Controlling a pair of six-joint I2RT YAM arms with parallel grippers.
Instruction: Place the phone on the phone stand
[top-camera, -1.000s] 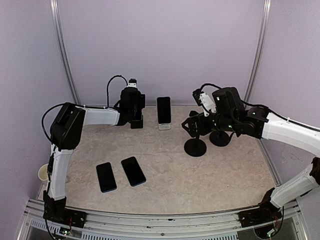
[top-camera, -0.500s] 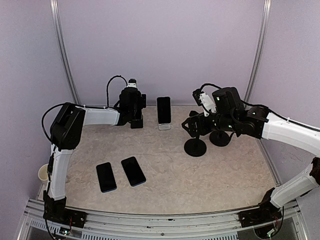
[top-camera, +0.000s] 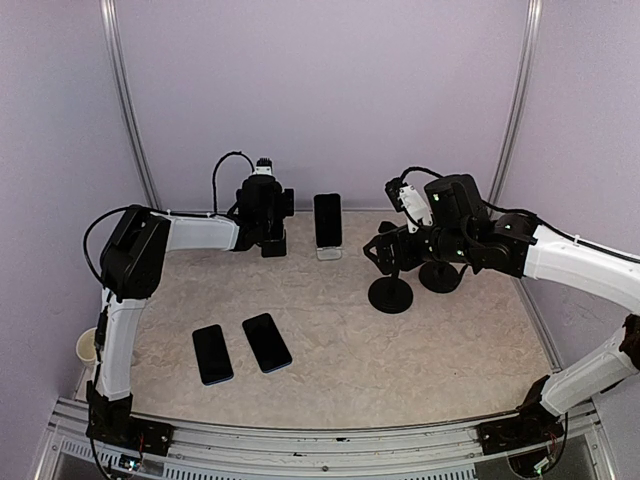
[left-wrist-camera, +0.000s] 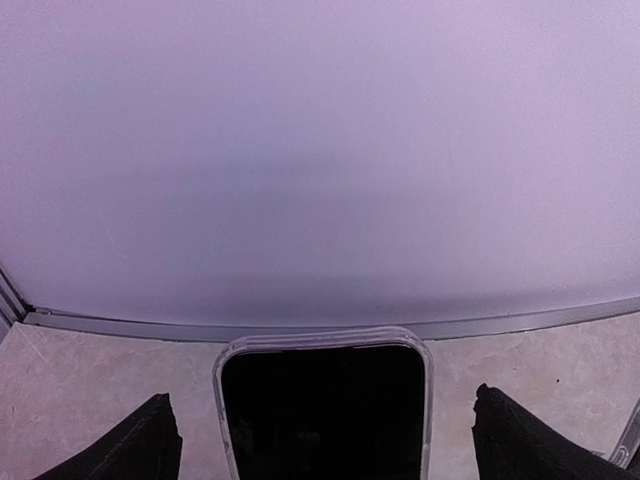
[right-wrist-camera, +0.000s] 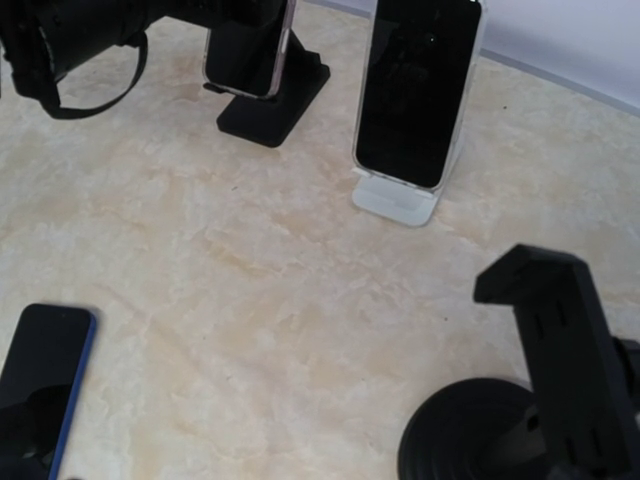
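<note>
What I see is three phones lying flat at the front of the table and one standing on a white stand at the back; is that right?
Not three: the top view shows only two lying flat at the front, a left phone and a right phone. An upright phone does stand on the white stand at the back.

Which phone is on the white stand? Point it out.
The upright phone at the back centre, on the white stand; the cased phone leans on a black stand, two flat phones lie on the table.

Left flat phone (top-camera: 212, 354) beside right flat phone (top-camera: 267, 342) near front, standing phone (top-camera: 327, 220) on stand (top-camera: 329, 254) behind
</note>
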